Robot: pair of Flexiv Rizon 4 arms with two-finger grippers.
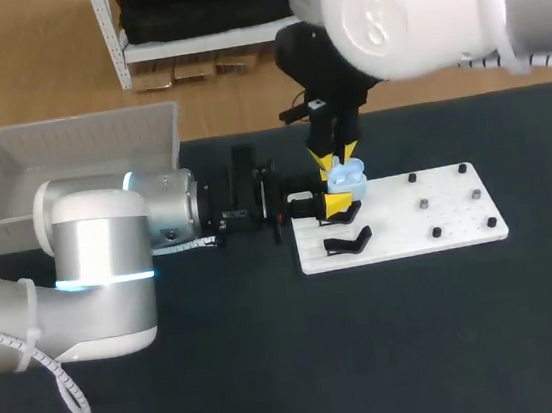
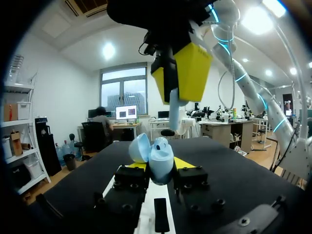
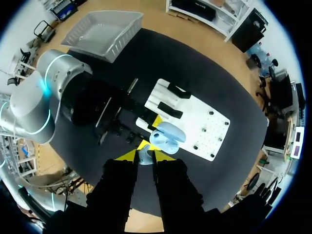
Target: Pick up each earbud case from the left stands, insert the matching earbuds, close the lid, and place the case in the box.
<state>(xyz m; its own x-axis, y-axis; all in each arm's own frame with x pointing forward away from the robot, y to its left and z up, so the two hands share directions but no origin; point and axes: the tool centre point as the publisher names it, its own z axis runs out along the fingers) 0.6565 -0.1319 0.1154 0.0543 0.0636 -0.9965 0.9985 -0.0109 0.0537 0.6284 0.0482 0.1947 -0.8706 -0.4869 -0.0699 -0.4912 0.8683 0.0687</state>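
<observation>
Blue earbud case [image 2: 159, 155] in left tool [image 2: 161, 166]

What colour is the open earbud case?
The earbud case is light blue, clearest in the left wrist view.

Head and right wrist look down, left wrist level; all share 1 case [image 1: 349, 175].

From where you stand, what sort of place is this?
Probably a robot lab bench: over a dark table, left fingers hold an open earbud case, right fingers an earbud, by a white board.
</observation>
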